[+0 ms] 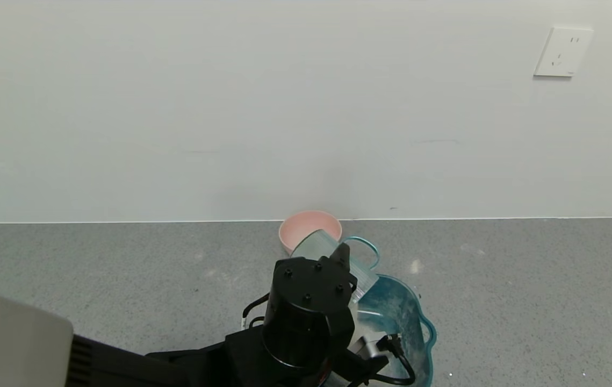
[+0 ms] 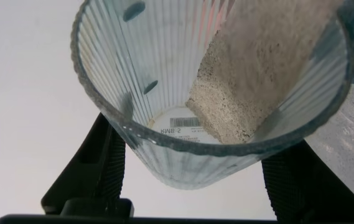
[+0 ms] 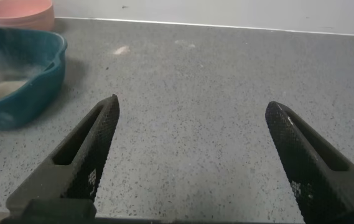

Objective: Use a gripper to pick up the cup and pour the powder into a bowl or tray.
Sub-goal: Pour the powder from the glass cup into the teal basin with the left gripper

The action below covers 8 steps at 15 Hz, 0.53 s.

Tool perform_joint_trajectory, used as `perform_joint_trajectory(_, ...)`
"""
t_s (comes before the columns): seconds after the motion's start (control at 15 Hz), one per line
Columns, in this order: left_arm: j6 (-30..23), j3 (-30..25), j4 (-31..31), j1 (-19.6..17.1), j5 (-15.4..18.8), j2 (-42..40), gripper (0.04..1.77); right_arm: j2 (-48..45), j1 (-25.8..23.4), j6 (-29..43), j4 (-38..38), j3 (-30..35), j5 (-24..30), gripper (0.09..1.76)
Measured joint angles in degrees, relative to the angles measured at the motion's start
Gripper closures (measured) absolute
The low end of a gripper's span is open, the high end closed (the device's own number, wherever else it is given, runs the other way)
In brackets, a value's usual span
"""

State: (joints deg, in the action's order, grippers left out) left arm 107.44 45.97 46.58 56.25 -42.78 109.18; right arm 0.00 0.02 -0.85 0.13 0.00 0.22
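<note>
cup (image 2: 208, 93) ribbed, clear, tilted; beige powder (image 2: 251, 81) sliding inside.

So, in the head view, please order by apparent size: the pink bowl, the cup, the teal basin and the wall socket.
1. Teal basin, though the arm hides part of it.
2. Cup and pink bowl: they look alike, the cup is nearer and partly hidden, so I do not rank them.
3. Wall socket, smallest but farthest away.

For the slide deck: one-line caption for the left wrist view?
Left hand grips the tilted ribbed cup as powder slides along its inner wall toward the rim.
</note>
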Motion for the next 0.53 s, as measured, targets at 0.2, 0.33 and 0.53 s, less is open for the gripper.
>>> perform_joint_trajectory(0.2,-0.07,-0.17,0.0,0.01,-0.02,0.0,0.55,0.0,0.0,0.0,0.0,0.0,0.0,0.14)
perform_joint_trajectory(0.33,-0.46,-0.39,0.05,-0.05,-0.02,0.0,0.55,0.0,0.0,-0.02,0.0,0.0,-0.01,0.14)
perform_joint_trajectory(0.53,-0.72,-0.8,2.15,-0.22,0.04,-0.02,0.55,0.0,0.0,0.01,0.0,0.0,-0.01,0.14)
